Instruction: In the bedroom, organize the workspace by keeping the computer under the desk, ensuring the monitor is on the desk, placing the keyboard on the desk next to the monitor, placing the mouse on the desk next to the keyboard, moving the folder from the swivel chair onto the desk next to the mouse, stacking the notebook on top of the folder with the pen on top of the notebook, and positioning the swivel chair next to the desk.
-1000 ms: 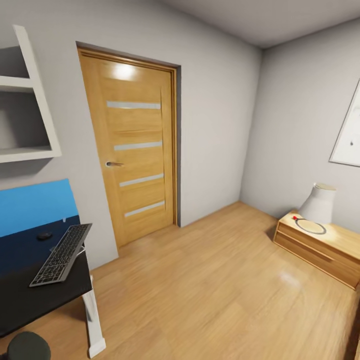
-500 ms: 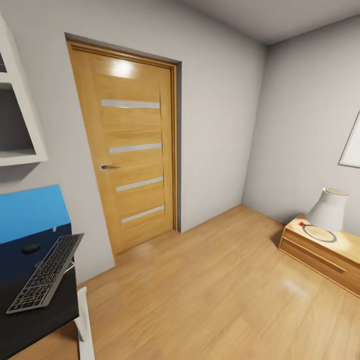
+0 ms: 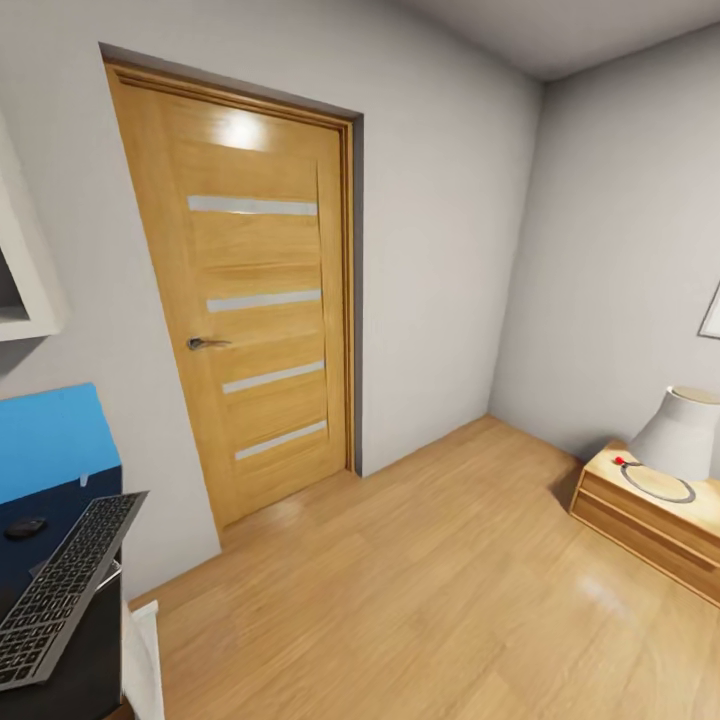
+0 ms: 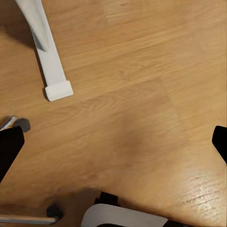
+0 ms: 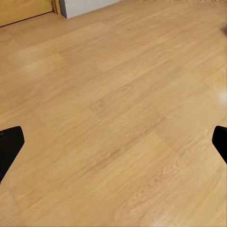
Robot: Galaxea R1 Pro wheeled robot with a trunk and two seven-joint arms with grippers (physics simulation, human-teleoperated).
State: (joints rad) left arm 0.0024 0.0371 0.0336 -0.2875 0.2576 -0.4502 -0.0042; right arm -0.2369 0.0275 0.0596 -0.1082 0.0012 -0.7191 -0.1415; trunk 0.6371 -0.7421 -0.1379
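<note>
Wooden floor point(image 5: 118, 109) lies beneath my right claw point(image 5: 113, 142), fingers spread wide with nothing between them. My left claw point(image 4: 113, 146) gapes likewise above floorboards, near the desk's point(image 3: 60, 680) white leg point(image 4: 49, 61). The keyboard point(image 3: 60, 590) rests on that desk.

On my left I see the table point(image 3: 70, 690), and the keyboard point(image 3: 62, 593) lies on it near its right edge, with the mouse point(image 3: 24, 526) behind it. The door point(image 3: 245, 300) stands ahead. A low cabinet point(image 3: 650, 520) at far right carries a lamp point(image 3: 683, 432).
</note>
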